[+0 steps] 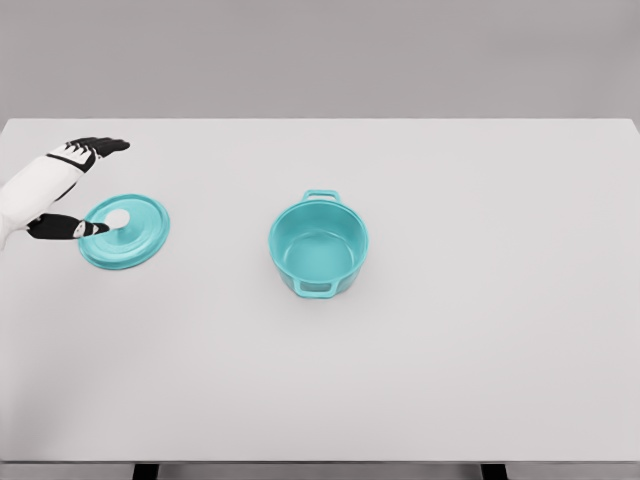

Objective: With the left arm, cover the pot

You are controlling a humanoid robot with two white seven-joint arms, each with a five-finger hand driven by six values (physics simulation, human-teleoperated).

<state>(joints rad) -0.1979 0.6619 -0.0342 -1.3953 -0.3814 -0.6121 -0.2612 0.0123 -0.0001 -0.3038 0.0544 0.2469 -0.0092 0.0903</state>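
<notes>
Head view imagery is filled by a white table (480,350) seen from above against a plain grey background. Near the middle of the table a teal pot (318,245) is seen standing upright and uncovered, so that its bare inner floor is shown. Two loop handles are carried by the pot, one at its far rim and one at its near rim. Well apart from the pot, toward the left side of the table, the matching teal lid (125,231) is found lying flat, with a pale round knob (117,217) at its centre. The left hand (62,190) is brought in from the left edge on a white forearm, with dark fingers. The hand is held spread and nothing is grasped by it: the upper fingers (100,147) are stretched out beyond the lid's far edge, while the thumb is extended over the lid's left part, its tip lying just beside the knob. Whether the thumb is actually pressed against the lid cannot be told. The right arm is not seen anywhere. Two dark table supports are glimpsed at the bottom edge.
</notes>
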